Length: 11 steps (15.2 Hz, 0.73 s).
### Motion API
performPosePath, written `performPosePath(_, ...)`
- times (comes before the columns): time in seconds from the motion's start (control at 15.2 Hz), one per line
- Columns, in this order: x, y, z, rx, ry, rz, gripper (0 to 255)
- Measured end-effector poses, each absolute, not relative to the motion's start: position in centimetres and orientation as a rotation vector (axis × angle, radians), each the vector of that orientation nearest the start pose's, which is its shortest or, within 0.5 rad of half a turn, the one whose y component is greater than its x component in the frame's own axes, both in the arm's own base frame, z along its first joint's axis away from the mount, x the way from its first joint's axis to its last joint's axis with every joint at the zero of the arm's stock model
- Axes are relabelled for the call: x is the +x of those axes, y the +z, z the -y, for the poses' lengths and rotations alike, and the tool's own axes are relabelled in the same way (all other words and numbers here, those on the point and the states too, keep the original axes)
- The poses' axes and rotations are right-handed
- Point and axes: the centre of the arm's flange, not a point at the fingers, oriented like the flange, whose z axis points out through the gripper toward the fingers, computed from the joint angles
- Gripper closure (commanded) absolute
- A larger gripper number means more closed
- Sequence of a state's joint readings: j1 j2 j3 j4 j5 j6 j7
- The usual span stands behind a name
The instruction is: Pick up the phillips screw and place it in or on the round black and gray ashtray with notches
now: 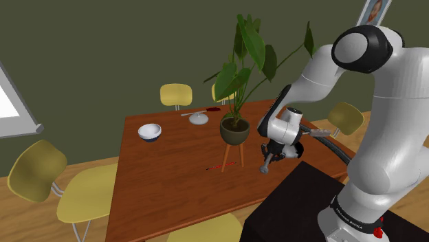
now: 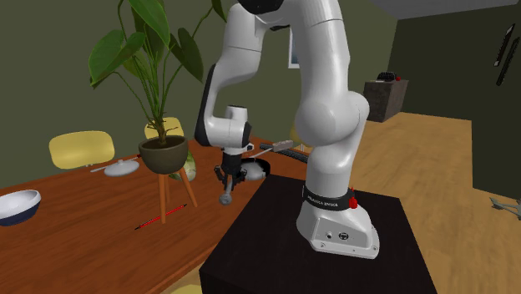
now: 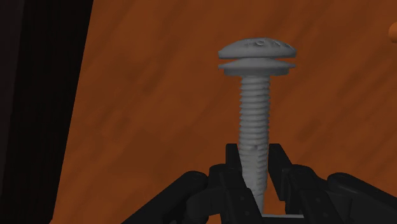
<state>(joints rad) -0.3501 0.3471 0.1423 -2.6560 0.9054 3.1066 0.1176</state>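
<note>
The end effector point(image 2: 226, 184) clasps the grey screw point(image 2: 225, 199) head-down above the wooden table point(image 2: 83, 242), beside the potted plant point(image 2: 164, 154).

Home dining room: wooden table point(image 1: 172, 172), yellow chairs point(image 1: 176, 94), potted plant point(image 1: 237, 103)

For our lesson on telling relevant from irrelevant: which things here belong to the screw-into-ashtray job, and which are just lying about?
Belongs to the job:
- screw, clasped by the end effector
- ashtray

Just lying about:
- potted plant
- white bowl
- thin red stick
- yellow chairs
</note>
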Motion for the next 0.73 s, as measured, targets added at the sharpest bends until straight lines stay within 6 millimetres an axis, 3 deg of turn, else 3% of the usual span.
performPosePath(0.73, 36.7, 18.8, 13.9, -2.458, -0.122, -1.757, 255)
